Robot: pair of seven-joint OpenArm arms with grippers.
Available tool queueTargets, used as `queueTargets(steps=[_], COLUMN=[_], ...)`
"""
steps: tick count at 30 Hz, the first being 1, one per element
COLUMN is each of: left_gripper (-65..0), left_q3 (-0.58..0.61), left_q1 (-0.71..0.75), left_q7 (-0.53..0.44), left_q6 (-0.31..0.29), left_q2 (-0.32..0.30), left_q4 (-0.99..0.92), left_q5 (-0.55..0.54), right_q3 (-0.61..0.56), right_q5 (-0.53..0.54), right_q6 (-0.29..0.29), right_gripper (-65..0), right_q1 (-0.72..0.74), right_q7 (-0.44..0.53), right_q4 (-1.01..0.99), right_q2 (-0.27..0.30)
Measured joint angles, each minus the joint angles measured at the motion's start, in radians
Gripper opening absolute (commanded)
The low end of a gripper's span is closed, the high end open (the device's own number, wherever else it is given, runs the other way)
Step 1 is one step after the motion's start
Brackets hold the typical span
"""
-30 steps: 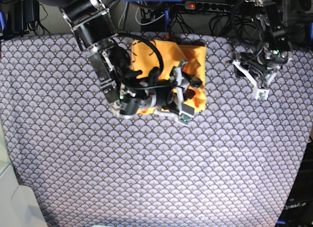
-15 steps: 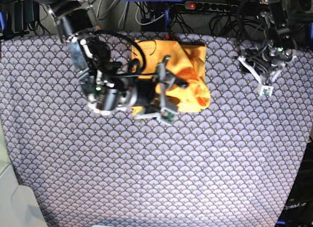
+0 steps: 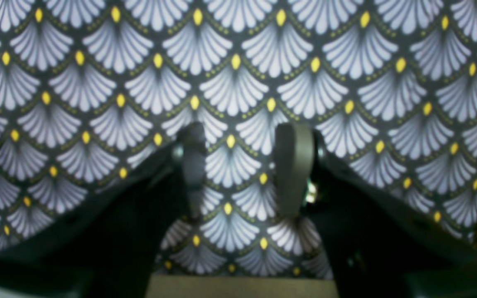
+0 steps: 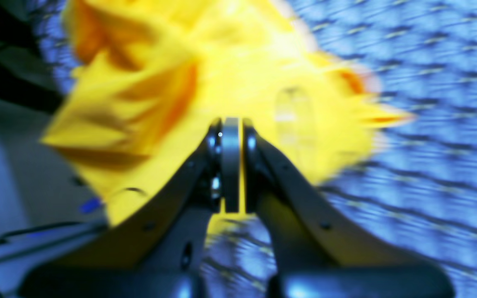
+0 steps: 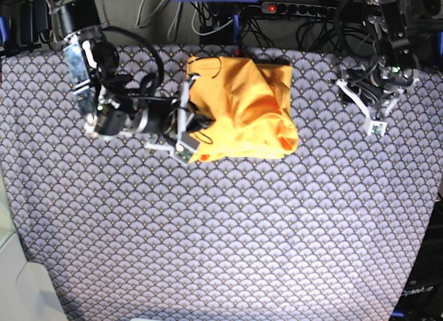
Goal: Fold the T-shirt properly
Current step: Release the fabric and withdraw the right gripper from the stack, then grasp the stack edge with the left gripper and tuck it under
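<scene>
The slim black right gripper [image 4: 231, 124], closed on nothing, could drag the rumpled yellow-orange cotton T-shirt [image 5: 239, 103], upper centre, if lowered; the grey-padded left gripper [image 3: 240, 161] stands open.

T-shirt [image 5: 242, 113] on patterned cloth [image 5: 221, 231], between two arms.

The patterned tabletop [image 5: 228, 238] lies bare across its whole near half and along its left edge below the right arm [image 5: 114, 106]. That arm blocks the way to the shirt's [image 5: 242, 106] left side, its gripper [image 5: 181, 138] over the shirt. Between the shirt and the left arm [image 5: 387, 58] runs an open strip; that arm covers the far right corner.
</scene>
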Motion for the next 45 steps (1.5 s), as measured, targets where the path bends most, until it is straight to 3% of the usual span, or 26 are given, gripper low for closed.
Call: queueTargets(steps=[5, 7, 10, 13, 15, 19, 22, 31, 32, 37, 41, 45], left_gripper=[-37.5, -37.6, -37.7, -37.7, -37.7, -37.7, -37.7, -37.7, -37.8, -37.9, -37.9, -38.0], left_q3=[0.000, 0.000, 0.000, 0.000, 0.000, 0.000, 0.000, 0.011, 0.010, -0.002, 0.015, 0.064], left_q1=[0.008, 0.014, 0.012, 0.014, 0.013, 0.018, 0.026, 0.051, 0.064, 0.089, 0.108, 0.098], left_q7=[-0.001, -0.011, -0.011, -0.011, -0.011, -0.012, -0.016, 0.006, 0.007, 0.090, 0.145, 0.138], left_q6=[0.000, 0.000, 0.000, 0.000, 0.000, 0.000, 0.000, -0.004, -0.026, -0.283, -0.291, -0.292], left_q2=[0.000, -0.001, -0.002, -0.005, -0.008, -0.008, -0.009, -0.080, -0.096, -0.115, -0.074, -0.016], left_q4=[0.001, 0.002, 0.002, 0.002, 0.002, 0.002, 0.005, 0.006, 0.006, 0.050, 0.137, 0.217], left_q5=[0.000, -0.001, -0.001, -0.005, -0.002, -0.001, -0.003, -0.008, -0.009, 0.010, 0.016, 0.000], right_q3=[-0.058, -0.134, -0.264, -0.290, -0.292, -0.292, -0.286, -0.065, -0.020, 0.126, 0.135, 0.131], right_q5=[-0.010, -0.018, -0.010, -0.010, -0.003, -0.006, -0.002, 0.001, 0.000, -0.012, -0.009, -0.004], right_q6=[0.000, -0.002, 0.000, -0.001, 0.000, 0.000, 0.000, 0.000, 0.000, 0.000, 0.000, 0.000], right_gripper=[-65.0, -65.0, -65.0, -65.0, -65.0, -65.0, -65.0, -65.0, -65.0, -65.0, -65.0, -65.0], right_q1=[0.003, 0.006, 0.000, 0.003, 0.005, 0.004, 0.013, -0.014, -0.027, -0.063, -0.061, -0.084], right_q7=[0.007, 0.006, -0.009, -0.009, 0.002, -0.077, -0.066, -0.066, -0.067, -0.076, -0.075, -0.077], right_q4=[-0.077, -0.076, -0.009, 0.126, 0.192, 0.225, 0.226, 0.224, 0.224, 0.224, 0.224, 0.224], right_q2=[-0.019, -0.019, -0.025, -0.027, -0.027, -0.027, -0.026, 0.033, 0.045, 0.092, 0.109, 0.106])
